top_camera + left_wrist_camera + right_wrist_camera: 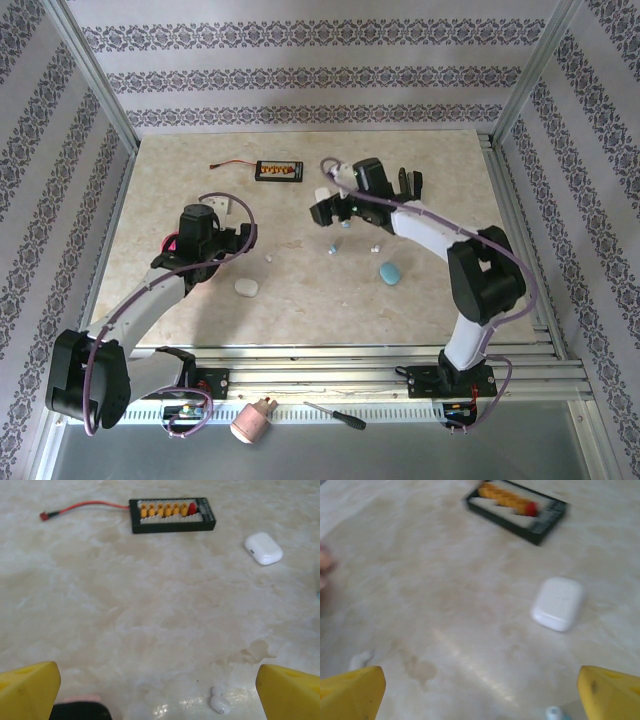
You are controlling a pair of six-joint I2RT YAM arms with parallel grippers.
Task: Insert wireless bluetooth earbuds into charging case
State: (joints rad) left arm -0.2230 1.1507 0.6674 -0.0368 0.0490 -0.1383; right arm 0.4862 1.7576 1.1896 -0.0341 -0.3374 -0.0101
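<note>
Left pincer (160, 695) of mine is hanging wide open above the table (150, 610), a white earbud (220, 703) lying within its gap, off to one side. I am judging it light and slippery, and am favouring a pinch across its bulb.

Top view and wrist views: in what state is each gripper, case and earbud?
left gripper: open, empty.
right gripper: open, empty.
far white case: closed, flat on the table.
near white case: looks closed, on the table.
blue case: looks closed, on the table.
white earbud: loose on the table, outside any case.
blue earbud: loose on the table, outside any case.
</note>
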